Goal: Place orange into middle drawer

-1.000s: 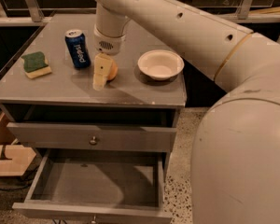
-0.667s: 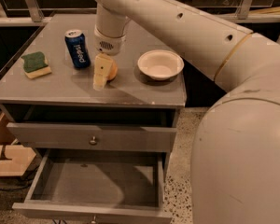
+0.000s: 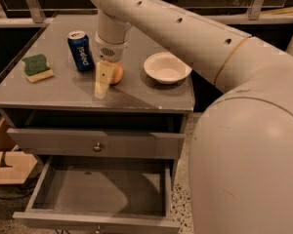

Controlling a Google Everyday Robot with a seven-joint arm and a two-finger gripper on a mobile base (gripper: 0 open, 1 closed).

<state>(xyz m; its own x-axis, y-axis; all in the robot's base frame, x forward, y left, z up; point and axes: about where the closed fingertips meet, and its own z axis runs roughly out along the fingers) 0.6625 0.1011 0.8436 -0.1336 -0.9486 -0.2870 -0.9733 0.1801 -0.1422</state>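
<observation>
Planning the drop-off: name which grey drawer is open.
The lower one, the middle drawer, pulled out with its dark inside showing; the drawer front above it is closed. The gripper is on the tabletop beside the orange.

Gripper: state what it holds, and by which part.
Cannot be told: the gripper is down at the orange on the cabinet top, partly covering it.

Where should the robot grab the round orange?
Around its widest middle, coming straight down from above: the orange is a smooth ball on the flat cabinet top, so off-centre grips would likely slip. The gripper hangs right at it, wrist above.
</observation>
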